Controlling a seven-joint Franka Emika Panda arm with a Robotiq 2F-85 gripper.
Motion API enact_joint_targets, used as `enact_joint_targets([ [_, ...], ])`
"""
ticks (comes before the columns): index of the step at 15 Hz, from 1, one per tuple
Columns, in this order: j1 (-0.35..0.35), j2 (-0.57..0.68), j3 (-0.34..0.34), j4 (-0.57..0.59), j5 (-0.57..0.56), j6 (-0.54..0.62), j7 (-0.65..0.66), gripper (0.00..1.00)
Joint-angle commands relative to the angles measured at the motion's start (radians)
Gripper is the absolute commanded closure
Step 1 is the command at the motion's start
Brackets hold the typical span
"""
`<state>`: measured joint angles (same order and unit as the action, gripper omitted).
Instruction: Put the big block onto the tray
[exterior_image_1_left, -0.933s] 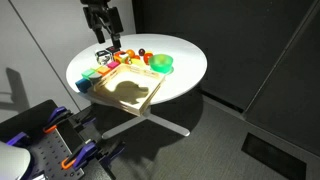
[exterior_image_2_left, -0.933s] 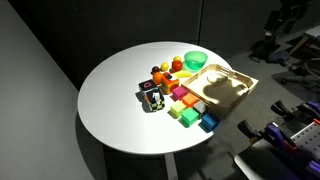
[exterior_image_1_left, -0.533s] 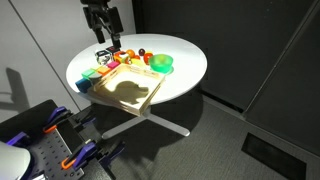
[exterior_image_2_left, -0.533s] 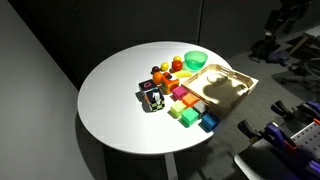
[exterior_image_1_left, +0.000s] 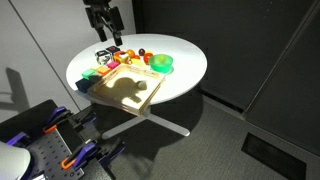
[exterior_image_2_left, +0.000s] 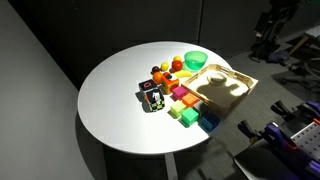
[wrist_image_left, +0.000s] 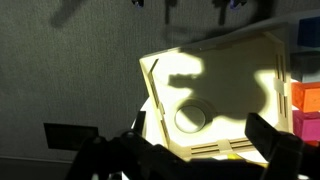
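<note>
1. One round white worktop (exterior_image_1_left: 186, 60) lies below the tool and carries everything.
2. One flat square tray of light tan wood (exterior_image_1_left: 136, 96) is seen under the tool in the wrist view, one small round pale dish in it.
3. One black tool (exterior_image_1_left: 106, 40) hangs above the worktop, jaws spread wide, nothing held.
4. One green round dish (exterior_image_2_left: 195, 60) sits beside the tray.
5. One small yellow and orange-red big block (exterior_image_2_left: 162, 74) rests on the worktop off the tray, judged below the tool and slightly dishward; no long axis shows.
</note>
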<state>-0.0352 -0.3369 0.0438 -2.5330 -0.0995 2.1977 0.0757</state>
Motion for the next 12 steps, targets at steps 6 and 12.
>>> enact_joint_targets([
  [6, 0.071, 0.263, 0.077, 0.228, -0.034, 0.017, 0.085, 0.00],
  [12, 0.147, 0.471, 0.094, 0.416, -0.068, 0.016, 0.074, 0.00],
])
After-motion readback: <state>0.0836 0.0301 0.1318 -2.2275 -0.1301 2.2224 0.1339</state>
